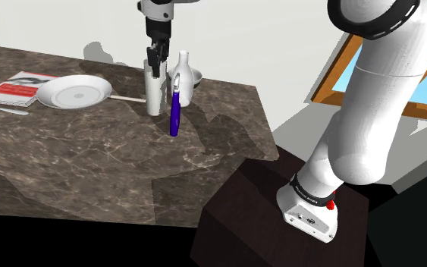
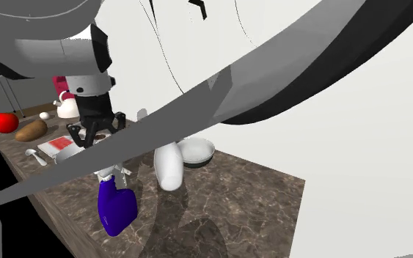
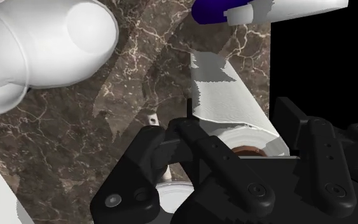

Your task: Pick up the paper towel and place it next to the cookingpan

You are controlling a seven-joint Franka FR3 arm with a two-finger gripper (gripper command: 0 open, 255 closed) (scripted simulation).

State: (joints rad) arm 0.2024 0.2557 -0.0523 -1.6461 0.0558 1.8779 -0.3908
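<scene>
Paper towel roll (image 1: 153, 95) upright nr counter's (image 1: 90, 167) far edge, betw. pan (image 1: 73, 93) & white bottle (image 1: 183, 72). Gripper (image 1: 156, 68) down over roll top; clamped or not: can't tell. Est.: light, soft, crushable. Take across upper sides, gentle squeeze.

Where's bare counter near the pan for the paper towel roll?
The counter is bare in front of the pan, out to the near edge: the widest free patch. The shoulder view's left of the pan is crowded by the book and spoon; past its handle stand the paper towel, bottle and blue-handled tool.
</scene>
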